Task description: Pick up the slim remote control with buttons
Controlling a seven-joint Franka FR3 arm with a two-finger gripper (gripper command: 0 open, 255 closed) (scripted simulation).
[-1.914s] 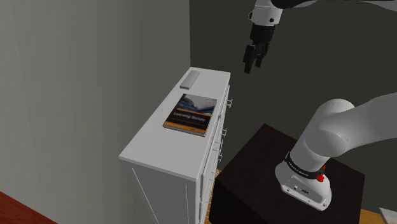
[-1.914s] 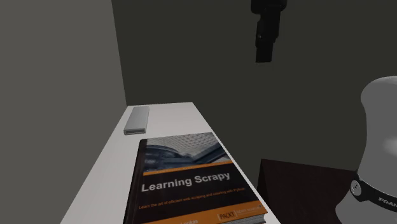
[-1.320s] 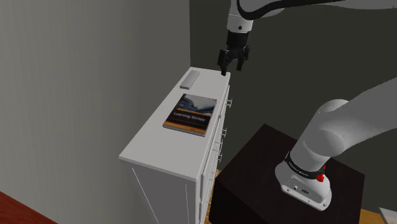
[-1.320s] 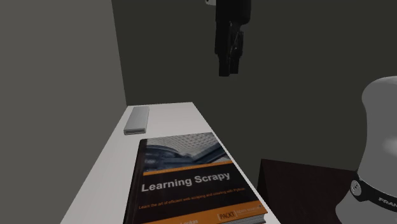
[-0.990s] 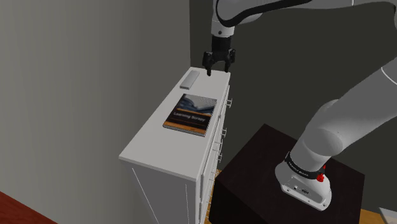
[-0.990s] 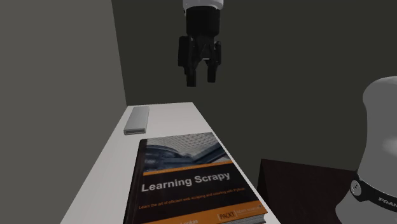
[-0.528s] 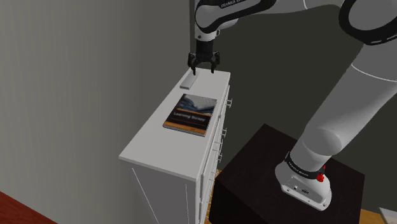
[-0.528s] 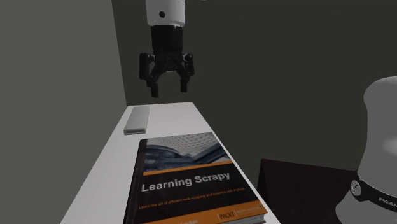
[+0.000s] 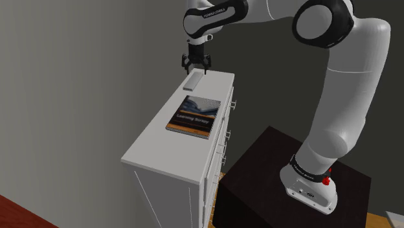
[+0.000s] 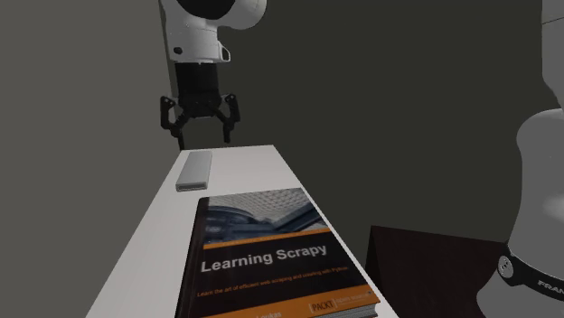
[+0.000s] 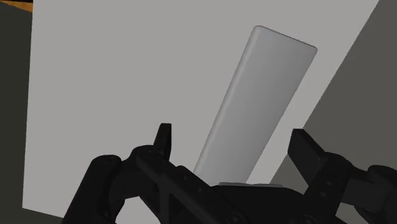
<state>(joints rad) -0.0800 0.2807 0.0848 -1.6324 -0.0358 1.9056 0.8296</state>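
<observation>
The remote control [image 9: 192, 81] [image 10: 193, 170] [image 11: 257, 108] is a slim plain grey bar with no buttons drawn. It lies flat at the far end of the white dresser top [image 9: 155, 139], close to the wall. My black gripper [image 9: 195, 67] [image 10: 202, 137] [image 11: 235, 149] hangs open straight above the remote's far end, a short way off it. In the wrist view the remote runs between the spread fingers [image 11: 164, 140], which touch nothing.
A book titled "Learning Scrapy" [image 9: 193, 115] [image 10: 267, 257] lies in the middle of the dresser top. The grey wall [image 9: 84, 78] runs along the dresser's far side and a dark wall [image 10: 380, 99] stands behind it. My dark stand [image 9: 272, 175] sits beside the drawer fronts.
The gripper has swung leftward in both exterior views and come down, from beside the dresser to right over the remote. Its fingers have stayed open. Remote and book have not moved.
</observation>
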